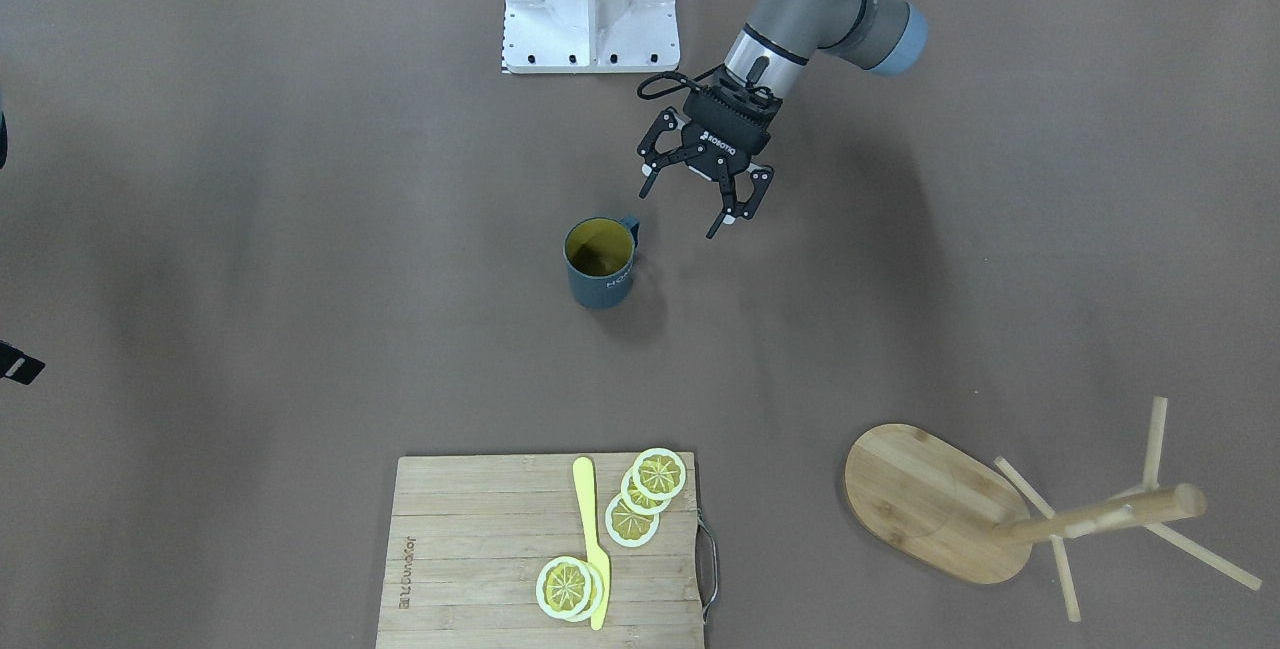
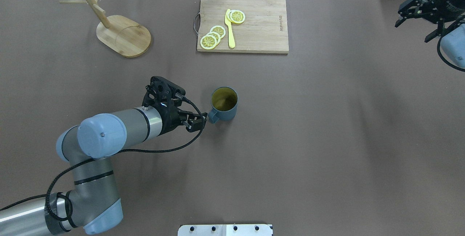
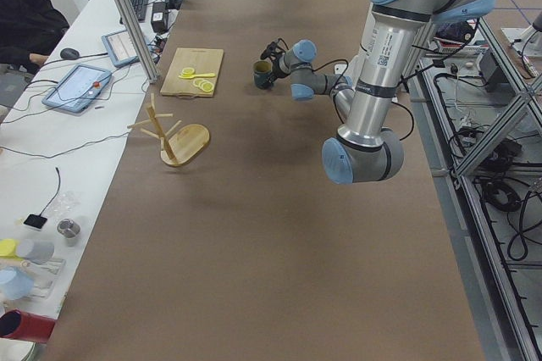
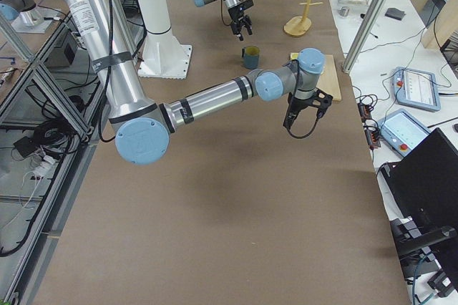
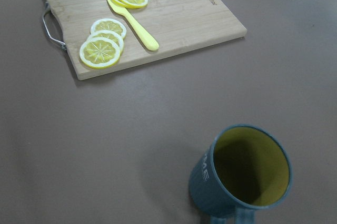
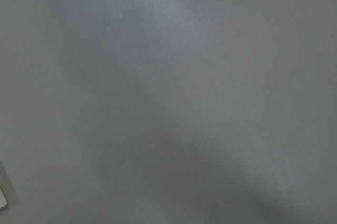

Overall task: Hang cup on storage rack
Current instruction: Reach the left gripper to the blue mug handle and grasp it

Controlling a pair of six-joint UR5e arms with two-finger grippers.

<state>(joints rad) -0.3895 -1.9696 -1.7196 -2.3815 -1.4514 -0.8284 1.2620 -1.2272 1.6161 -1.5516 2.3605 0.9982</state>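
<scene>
Cup [image 5: 239, 174] handle cut off, distant right gripper [image 2: 412, 32] seemingly open

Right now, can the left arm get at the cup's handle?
Probably yes. The left tool is open and sits just short of the cup, whose handle points toward it, and nothing stands between them.

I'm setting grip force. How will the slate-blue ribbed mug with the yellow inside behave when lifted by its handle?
Probably rigid: the slate-blue mug has a clean round rim. It looks empty, so likely light. Held by its loop handle, it may swing, body hanging off-centre.
</scene>
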